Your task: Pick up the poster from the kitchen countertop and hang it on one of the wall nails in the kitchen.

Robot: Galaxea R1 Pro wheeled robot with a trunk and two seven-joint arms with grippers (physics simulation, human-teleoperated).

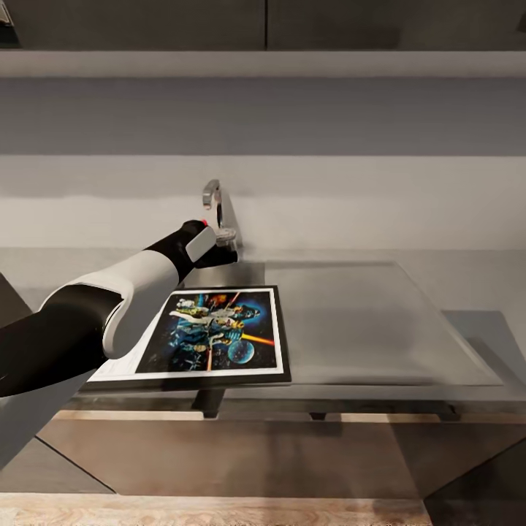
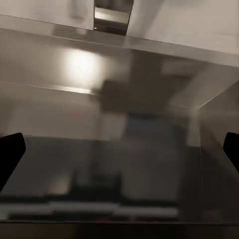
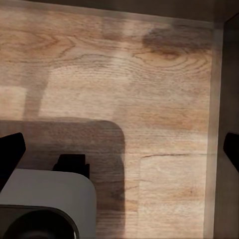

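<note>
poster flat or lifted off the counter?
Flat: the poster lies face up on the countertop by the sink; the left gripper is beyond it, not holding it.

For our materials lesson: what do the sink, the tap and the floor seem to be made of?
Sink: probably brushed steel, grey with soft reflections. Tap: likely polished metal, bright glints. Floor: looks like light wood or wood-effect boards, with visible grain and a knot.

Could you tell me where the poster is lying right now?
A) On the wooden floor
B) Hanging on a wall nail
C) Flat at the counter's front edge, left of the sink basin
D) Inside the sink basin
C: the poster lies flat at the kitchen countertop's front edge, left of the sink, with the left arm reaching over it toward the tap.
</note>
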